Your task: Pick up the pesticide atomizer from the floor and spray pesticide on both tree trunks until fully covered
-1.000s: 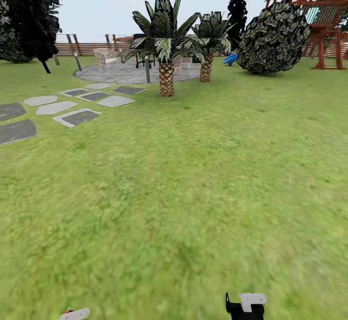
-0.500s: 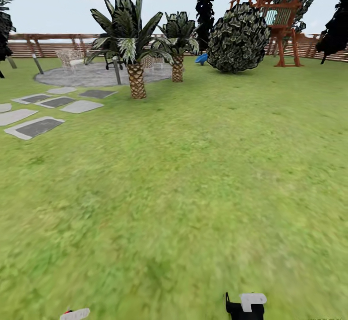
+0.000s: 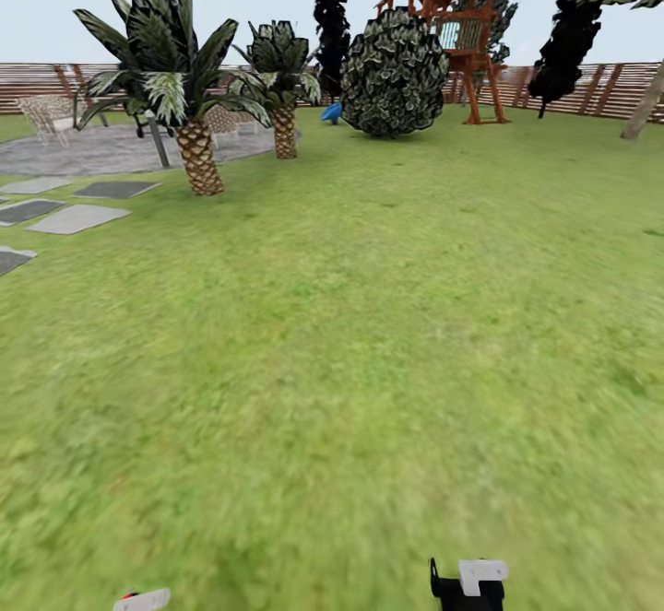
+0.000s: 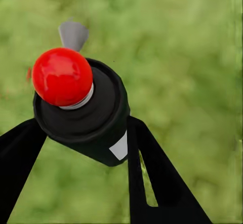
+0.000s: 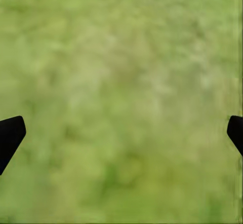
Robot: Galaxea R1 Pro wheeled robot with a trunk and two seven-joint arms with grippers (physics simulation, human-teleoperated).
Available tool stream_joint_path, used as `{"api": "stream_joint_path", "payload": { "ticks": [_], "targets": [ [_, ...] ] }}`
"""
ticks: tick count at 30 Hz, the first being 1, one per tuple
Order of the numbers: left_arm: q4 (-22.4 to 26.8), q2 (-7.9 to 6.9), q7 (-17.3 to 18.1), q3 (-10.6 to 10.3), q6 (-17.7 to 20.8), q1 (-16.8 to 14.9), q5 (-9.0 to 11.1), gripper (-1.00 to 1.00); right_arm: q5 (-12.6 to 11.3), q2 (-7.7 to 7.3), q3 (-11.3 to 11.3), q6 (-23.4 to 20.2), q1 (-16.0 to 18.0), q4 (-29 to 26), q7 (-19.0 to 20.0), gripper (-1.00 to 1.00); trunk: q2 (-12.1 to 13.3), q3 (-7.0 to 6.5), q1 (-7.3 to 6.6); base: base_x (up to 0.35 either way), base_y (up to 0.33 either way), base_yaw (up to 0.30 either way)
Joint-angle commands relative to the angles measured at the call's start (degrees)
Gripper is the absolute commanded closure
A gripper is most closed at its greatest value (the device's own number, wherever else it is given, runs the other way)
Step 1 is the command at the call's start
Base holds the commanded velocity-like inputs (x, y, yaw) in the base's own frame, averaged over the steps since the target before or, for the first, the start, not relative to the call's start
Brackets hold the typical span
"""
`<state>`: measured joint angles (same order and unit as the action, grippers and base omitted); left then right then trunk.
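Note:
In the left wrist view my left gripper [image 4: 83, 127] is shut on the pesticide atomizer [image 4: 96, 122], a dark bottle with a red ball top, a grey nozzle and a small white label, held over grass. The atomizer's red top [image 3: 143, 600] peeks in at the head view's bottom edge. My right gripper [image 5: 121, 133] is open over bare lawn, its black fingertips [image 5: 10, 133] far apart. Part of my right arm [image 3: 466, 585] shows low in the head view. One tree's leaning grey-brown trunk [image 3: 644, 106] stands at the far right by the fence.
Two short palms [image 3: 198, 155] stand at the left beside grey stone paving [image 3: 78, 217]. A round bush [image 3: 395, 76], a wooden playhouse [image 3: 456, 30] and dark narrow trees [image 3: 330, 3] line the slat fence [image 3: 590, 86]. Open lawn [image 3: 369, 316] lies ahead.
The whole head view has swung to the right: palms and paving slid left, the playhouse came toward the middle, and the leaning trunk entered at the right edge. Both grippers look unchanged.

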<state>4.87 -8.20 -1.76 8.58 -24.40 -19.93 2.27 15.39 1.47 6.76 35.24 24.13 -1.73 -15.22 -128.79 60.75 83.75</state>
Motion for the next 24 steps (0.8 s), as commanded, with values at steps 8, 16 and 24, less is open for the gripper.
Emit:
{"api": "stream_joint_path", "payload": {
  "ticks": [8,16,24],
  "targets": [
    [0.0,-0.06,0.0,0.0,-0.2,0.0,0.3,1.00,0.6,0.03,0.5,0.1,0.0,0.1,-0.2,-1.00,0.0,0.04,0.02,0.256,-0.228,-0.300],
    [0.0,-0.06,-0.1,0.1,-0.2,0.0,0.3,1.00,0.6,0.01,0.5,0.1,0.0,0.1,-0.2,-1.00,0.0,0.04,0.02,0.189,-0.144,-0.300],
    [0.1,0.38,0.0,0.0,-0.2,0.0,0.4,1.00,0.6,0.03,0.5,0.1,0.0,0.1,-0.2,-1.00,0.0,0.04,0.02,0.005,-0.003,-0.300]
  ]
}}
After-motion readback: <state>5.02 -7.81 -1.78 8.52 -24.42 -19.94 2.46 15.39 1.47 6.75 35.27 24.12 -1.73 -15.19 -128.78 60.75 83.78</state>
